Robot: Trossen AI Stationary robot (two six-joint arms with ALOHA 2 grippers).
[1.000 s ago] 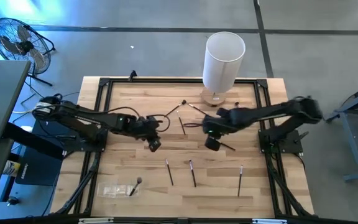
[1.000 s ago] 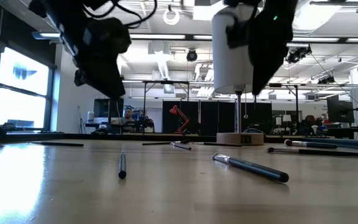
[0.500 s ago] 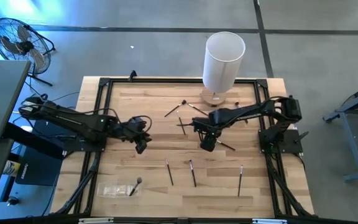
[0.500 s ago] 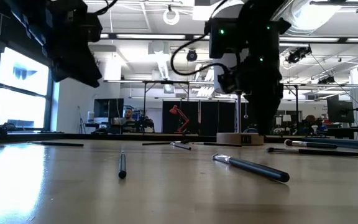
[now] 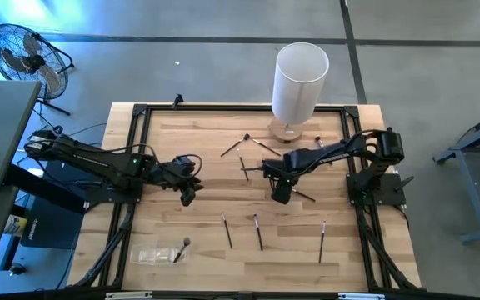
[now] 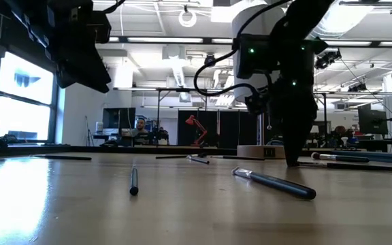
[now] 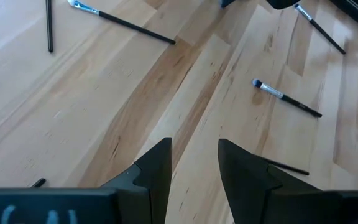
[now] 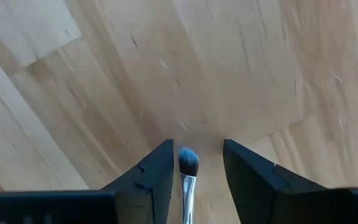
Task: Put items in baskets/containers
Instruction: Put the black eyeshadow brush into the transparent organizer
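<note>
Careful: your right gripper is straddling a brush mid-table with fingers spread, not yet clenched. Closing off-centre risks flicking it away. The clear tray is lying far off, near-left.

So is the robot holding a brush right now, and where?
Nothing is held. The right gripper is open around a brush tip on the table; the left gripper is empty.

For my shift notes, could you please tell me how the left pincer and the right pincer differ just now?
The left pincer hangs above bare wood, with nothing between its fingers. The right pincer is down at the table, straddling a brush, whose tuft shows between its fingers. Both are open, and neither holds anything.
</note>
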